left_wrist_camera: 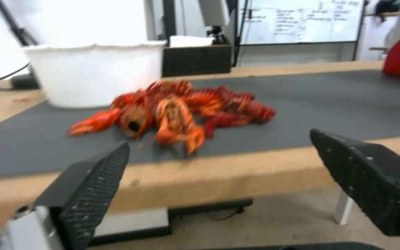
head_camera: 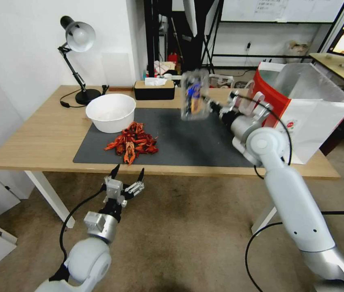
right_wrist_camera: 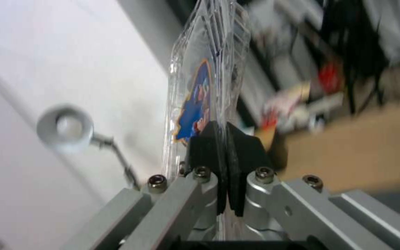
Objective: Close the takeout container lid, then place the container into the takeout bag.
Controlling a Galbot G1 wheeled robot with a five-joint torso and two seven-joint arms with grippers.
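The takeout container (head_camera: 195,100) is a clear clamshell with a blue and orange sticker. It hangs on edge in the air above the back of the dark mat (head_camera: 188,142). My right gripper (head_camera: 211,105) is shut on its rim, and the black pads (right_wrist_camera: 209,139) pinch the thin plastic edge of the container (right_wrist_camera: 205,69). Its two halves lie together, and I cannot tell the lid from the base. The takeout bag (head_camera: 310,109), red and white with a silvery lining, stands open at the table's right end, just right of that gripper. My left gripper (head_camera: 128,174) hangs open in front of the table's front edge.
A white bowl (head_camera: 111,111) and a pile of red crayfish (head_camera: 131,144) sit on the mat's left half. A desk lamp (head_camera: 78,38) and a black tissue box (head_camera: 154,89) stand at the back. The left wrist view has the crayfish (left_wrist_camera: 177,111) straight ahead.
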